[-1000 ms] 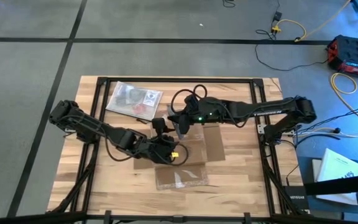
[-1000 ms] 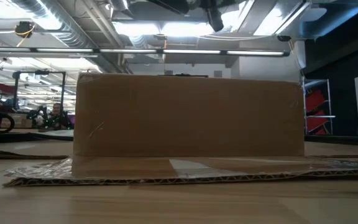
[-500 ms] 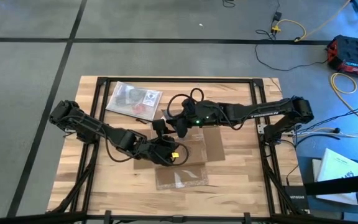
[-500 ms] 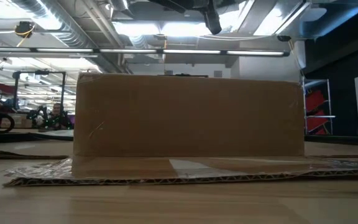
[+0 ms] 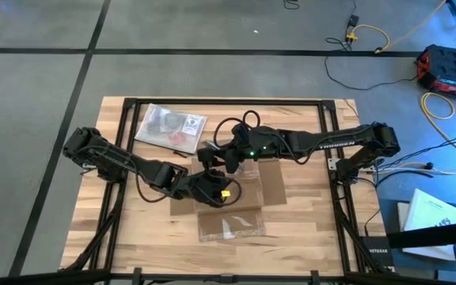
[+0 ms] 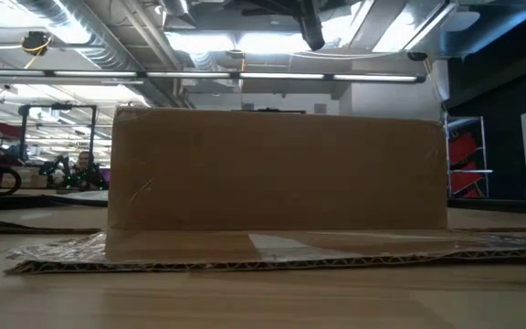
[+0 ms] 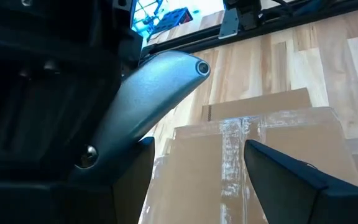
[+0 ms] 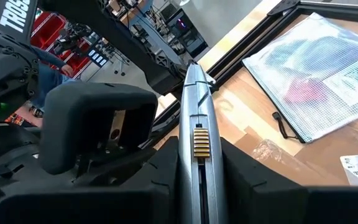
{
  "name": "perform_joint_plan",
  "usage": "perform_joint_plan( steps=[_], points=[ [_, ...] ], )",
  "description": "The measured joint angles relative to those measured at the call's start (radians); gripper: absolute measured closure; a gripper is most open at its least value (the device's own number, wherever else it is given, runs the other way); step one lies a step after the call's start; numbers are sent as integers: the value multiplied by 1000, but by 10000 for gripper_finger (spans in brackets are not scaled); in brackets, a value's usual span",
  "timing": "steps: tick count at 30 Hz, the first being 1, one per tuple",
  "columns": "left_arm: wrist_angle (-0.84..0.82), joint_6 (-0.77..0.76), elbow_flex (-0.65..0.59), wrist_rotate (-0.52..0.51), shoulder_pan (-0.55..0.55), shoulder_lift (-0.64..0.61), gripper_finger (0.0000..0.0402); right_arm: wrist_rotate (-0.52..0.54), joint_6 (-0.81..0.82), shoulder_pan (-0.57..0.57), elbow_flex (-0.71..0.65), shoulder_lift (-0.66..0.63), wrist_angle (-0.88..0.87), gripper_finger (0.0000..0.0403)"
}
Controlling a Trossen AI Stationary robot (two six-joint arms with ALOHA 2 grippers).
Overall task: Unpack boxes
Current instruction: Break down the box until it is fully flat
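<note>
Brown cardboard box point(image 5: 229, 194), flaps spread, lies mid-table. Left gripper point(image 5: 212, 188) hangs over its far-left part, fingers point(image 7: 291, 171) parted and empty. Right gripper point(image 5: 210, 152), at the far edge, clamps a silver blade point(image 8: 197, 134).

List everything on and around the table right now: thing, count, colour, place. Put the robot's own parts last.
Cardboard box: one, brown, flaps spread flat with clear tape strips, centre of the table.
Mesh bag: one, clear and silvery with a red item showing inside, far left part of the table, apart from the box.
Table: one, light wood with a black frame.
Cables: several, yellow and black, on the grey floor beyond the table.
Red case: one, red and black, on the floor to the far right.
White item: one, on the floor right of the table.
Left gripper: one, dark, over the box; the left wrist view shows its jaws apart above the taped flap.
Right gripper: one, dark, at the box's far edge, near the bag.
</note>
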Motion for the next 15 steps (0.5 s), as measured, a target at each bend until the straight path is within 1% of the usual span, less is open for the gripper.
perform_joint_plan(
  steps=[9,15],
  points=[
    [7,-38,0,8,-2,0,163,-24,-26,0,0,1,-6,345],
    [4,-38,0,3,-14,0,163,-5,-44,1,-1,-13,-53,345]
  ],
)
